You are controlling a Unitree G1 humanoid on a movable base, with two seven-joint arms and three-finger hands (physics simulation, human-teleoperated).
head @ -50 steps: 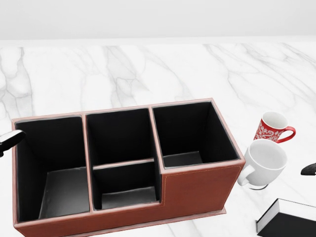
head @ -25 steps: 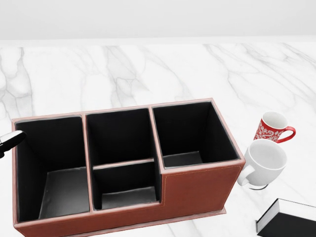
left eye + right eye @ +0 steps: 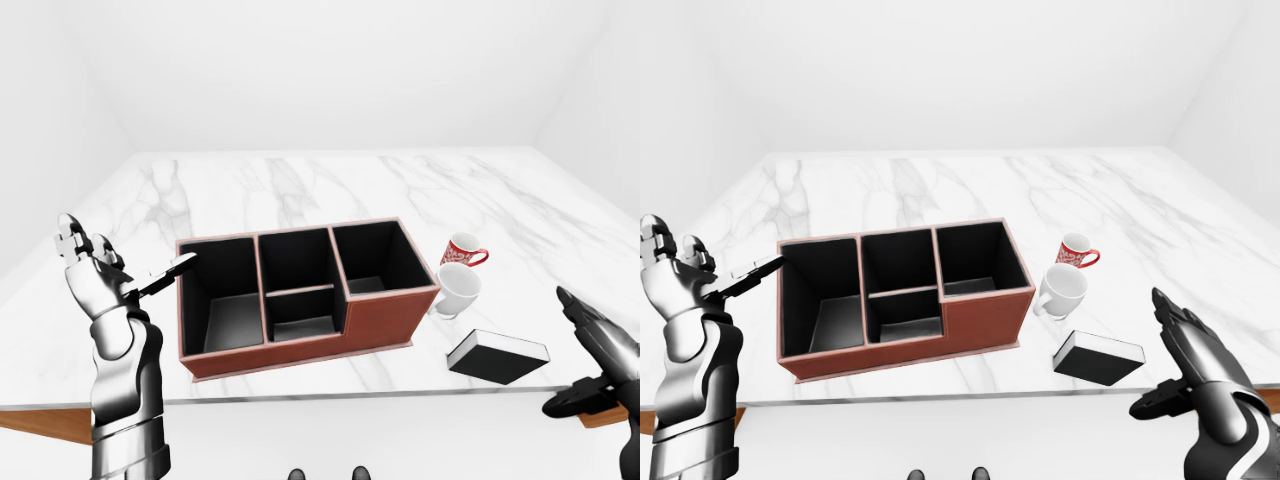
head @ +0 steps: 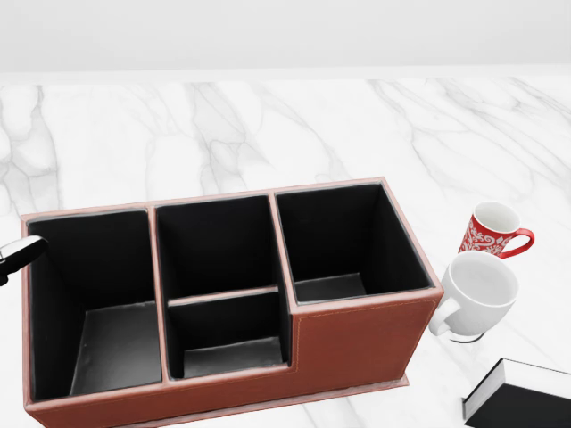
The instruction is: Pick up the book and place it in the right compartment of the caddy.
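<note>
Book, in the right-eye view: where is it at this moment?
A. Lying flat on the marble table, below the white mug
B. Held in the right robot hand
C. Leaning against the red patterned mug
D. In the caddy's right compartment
A: the book lies flat on the marble table, below the white mug, outside the caddy, with the open right robot hand apart from it.

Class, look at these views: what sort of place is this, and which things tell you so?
Probably a simulated tabletop test scene, not a lived-in room: a white marble table among bare white walls, holding only a caddy, two mugs and a book.
</note>
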